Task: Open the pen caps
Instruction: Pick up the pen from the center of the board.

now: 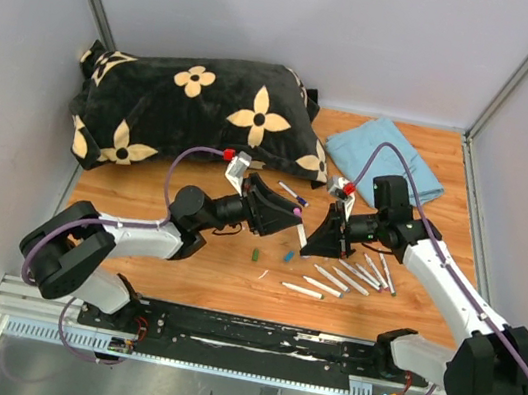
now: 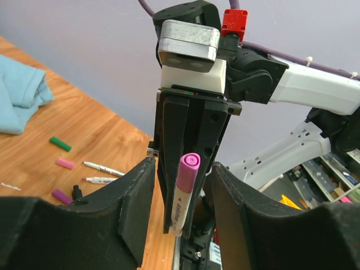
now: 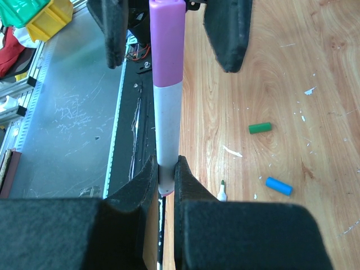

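Observation:
My right gripper is shut on the lower end of a white pen barrel and holds it out toward the left arm. A purple-pink pen cap sits on the barrel's far end. My left gripper straddles that cap with its jaws partly closed, and a gap shows on each side. In the top view both grippers meet above the table's middle. Loose caps lie on the wood: green, blue, pink, purple.
Several uncapped white pens lie in front of the right gripper. A black flowered pillow fills the back left and a blue cloth lies at the back right. Grey walls close in three sides.

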{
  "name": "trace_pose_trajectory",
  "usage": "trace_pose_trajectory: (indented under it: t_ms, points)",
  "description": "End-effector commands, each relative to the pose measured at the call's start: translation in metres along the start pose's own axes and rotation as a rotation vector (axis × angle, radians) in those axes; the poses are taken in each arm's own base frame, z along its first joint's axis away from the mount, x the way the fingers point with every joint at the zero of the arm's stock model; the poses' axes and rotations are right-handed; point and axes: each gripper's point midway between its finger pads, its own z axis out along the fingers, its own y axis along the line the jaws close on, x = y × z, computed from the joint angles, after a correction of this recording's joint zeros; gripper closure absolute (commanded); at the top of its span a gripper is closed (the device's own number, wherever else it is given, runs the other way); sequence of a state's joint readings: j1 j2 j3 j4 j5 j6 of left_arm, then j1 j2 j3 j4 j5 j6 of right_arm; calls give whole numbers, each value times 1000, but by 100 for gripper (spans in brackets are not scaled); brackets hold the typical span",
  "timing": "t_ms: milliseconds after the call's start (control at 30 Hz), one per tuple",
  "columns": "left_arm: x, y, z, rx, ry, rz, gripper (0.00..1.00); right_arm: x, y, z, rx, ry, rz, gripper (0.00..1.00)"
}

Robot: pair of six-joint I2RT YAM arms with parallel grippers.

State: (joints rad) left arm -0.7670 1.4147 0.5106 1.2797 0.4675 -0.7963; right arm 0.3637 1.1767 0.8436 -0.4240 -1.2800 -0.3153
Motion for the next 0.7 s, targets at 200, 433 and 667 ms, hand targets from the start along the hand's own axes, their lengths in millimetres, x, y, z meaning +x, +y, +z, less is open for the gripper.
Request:
trace_pose_trajectory:
  t_ms: [200,433,667]
  points:
    - [-10,-1,9,3,3,57,79,-9,5,1,-26,-6,-27,97]
    - [-11,4,7,-33,4,72,100,-10,5,1,-22,-7,-31,66]
    - [-17,-3,4,-68,-57,85,100,-18,8,2,-32,-57,-51,23]
